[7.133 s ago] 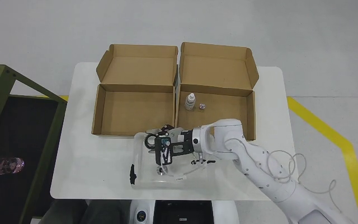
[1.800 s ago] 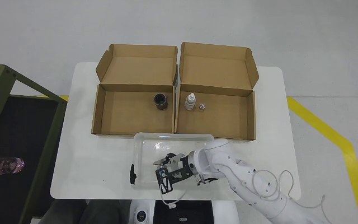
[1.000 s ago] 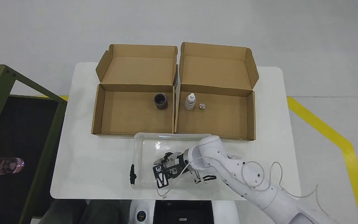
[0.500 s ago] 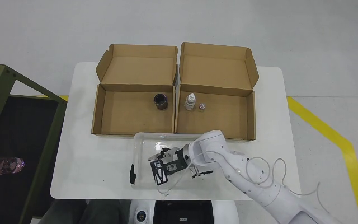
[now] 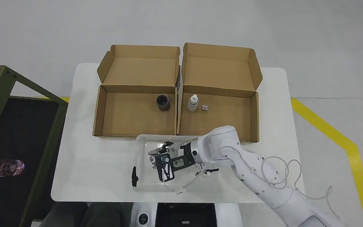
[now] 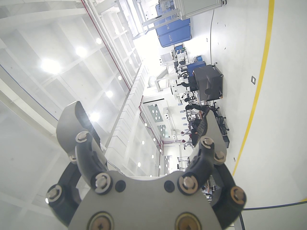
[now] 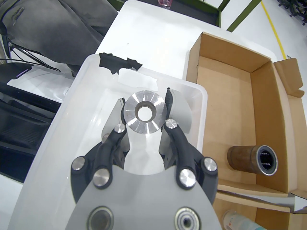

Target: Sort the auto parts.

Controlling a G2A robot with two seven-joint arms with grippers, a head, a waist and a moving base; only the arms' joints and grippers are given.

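Metal disc [image 7: 153, 122], silver and machined, with a round hole through its middle, is pinched between the jaws of my right gripper [image 7: 145, 99], which are closed onto its rim from two opposite sides. It hangs above the clear plastic tray [image 7: 82, 72] at the near edge of the white worktop [image 5: 96, 164], toward the end of the tray that bears a scrap of black tape [image 7: 117, 63]. I judge the disc to be solid metal: stiff, heavy for its size, and smooth enough at the rim to slip or pivot if the grip loosens. Holding it across the full width, as now, seems the soundest grasp. Beyond the tray stand two open cardboard boxes side by side. The left box [image 5: 122, 116] holds a dark cylindrical sleeve [image 5: 163, 103] standing upright. The right box [image 5: 232, 116] holds a small white bottle [image 5: 193, 103], upright near the shared wall. My left gripper [image 6: 140, 120] points up toward a ceiling, its jaws spread wide and holding nothing.
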